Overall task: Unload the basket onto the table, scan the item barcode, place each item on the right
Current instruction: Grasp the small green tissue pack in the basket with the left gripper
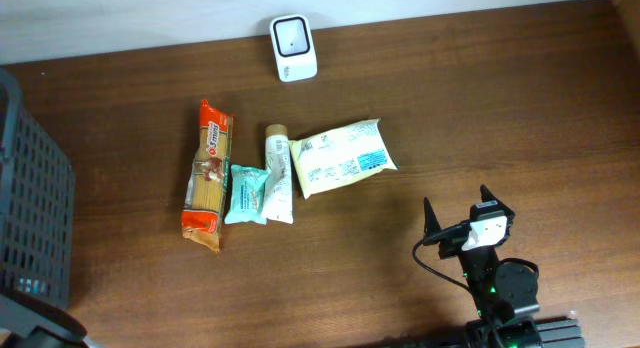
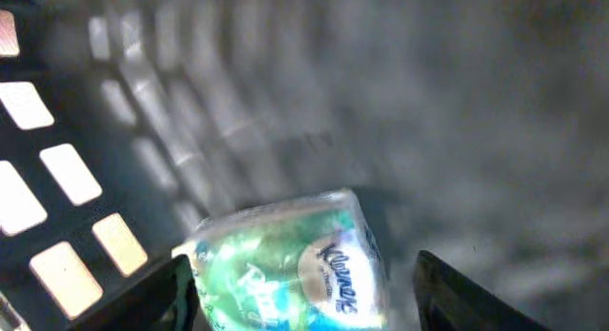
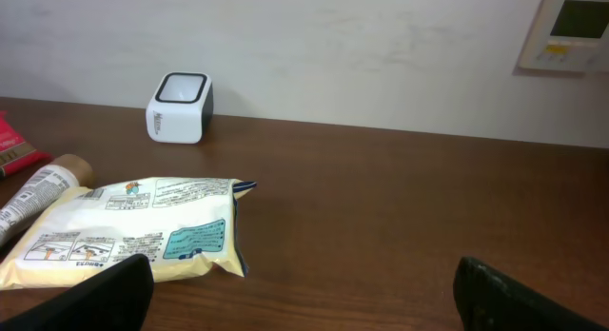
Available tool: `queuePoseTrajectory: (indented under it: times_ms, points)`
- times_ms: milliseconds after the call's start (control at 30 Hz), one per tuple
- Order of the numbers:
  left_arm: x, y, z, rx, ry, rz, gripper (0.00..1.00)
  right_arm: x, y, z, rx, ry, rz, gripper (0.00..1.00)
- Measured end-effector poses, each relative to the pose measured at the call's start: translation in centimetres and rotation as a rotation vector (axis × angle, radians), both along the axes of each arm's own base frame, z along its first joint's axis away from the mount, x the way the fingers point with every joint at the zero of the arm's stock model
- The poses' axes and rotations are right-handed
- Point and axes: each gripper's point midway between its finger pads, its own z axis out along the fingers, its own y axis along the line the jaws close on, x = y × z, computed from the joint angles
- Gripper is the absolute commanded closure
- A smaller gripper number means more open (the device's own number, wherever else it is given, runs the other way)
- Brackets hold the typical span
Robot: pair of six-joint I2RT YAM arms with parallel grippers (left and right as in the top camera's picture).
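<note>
A green and white Kleenex tissue pack (image 2: 285, 274) lies on the dark floor of the basket (image 2: 428, 112), blurred. My left gripper (image 2: 303, 298) straddles it with the jaws open. The left finger (image 2: 157, 302) sits at the pack's edge, and the right finger (image 2: 476, 298) stands a little clear of it. The white barcode scanner (image 1: 293, 48) stands at the table's back edge, also in the right wrist view as scanner (image 3: 178, 107). My right gripper (image 1: 458, 206) hovers open and empty at the front right, right of the yellow packet (image 3: 133, 231).
The dark mesh basket (image 1: 30, 208) fills the table's left edge. In a row mid-table lie a pasta pack (image 1: 208, 175), a teal packet (image 1: 246, 194), a tube (image 1: 279, 173) and the yellow packet (image 1: 343, 158). A wall panel (image 3: 571, 27) hangs at the back right.
</note>
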Motion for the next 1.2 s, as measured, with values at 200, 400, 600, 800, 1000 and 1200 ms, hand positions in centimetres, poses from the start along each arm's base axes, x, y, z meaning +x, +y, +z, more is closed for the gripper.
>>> queuePoseTrajectory:
  times_ms: [200, 400, 600, 800, 1000, 1200]
  points:
    - [-0.2, 0.3, -3.0, -0.032, 0.049, -0.025, 0.9, 0.0, 0.0, 0.0, 0.0, 0.0, 0.0, 0.01]
    - [-0.3, 0.5, -2.7, -0.02, 0.061, -0.035, 1.0, 0.0, 0.0, 0.0, 0.0, 0.0, 0.0, 0.01]
    - [1.6, 2.4, 3.4, 0.002, 0.03, -0.034, 1.0, 0.0, 0.0, 0.0, 0.0, 0.0, 0.0, 0.02]
    - [8.2, 4.1, 16.2, 0.128, -0.317, -0.103, 1.0, 0.0, 0.0, 0.0, 0.0, 0.0, 0.0, 0.01]
    - [13.8, -2.3, 25.8, 0.185, -0.59, -0.309, 1.0, 0.0, 0.0, 0.0, 0.0, 0.0, 0.0, 0.01]
    - [15.8, -16.1, 34.3, 0.181, -0.785, -0.615, 1.0, 0.0, 0.0, 0.0, 0.0, 0.0, 0.0, 0.01]
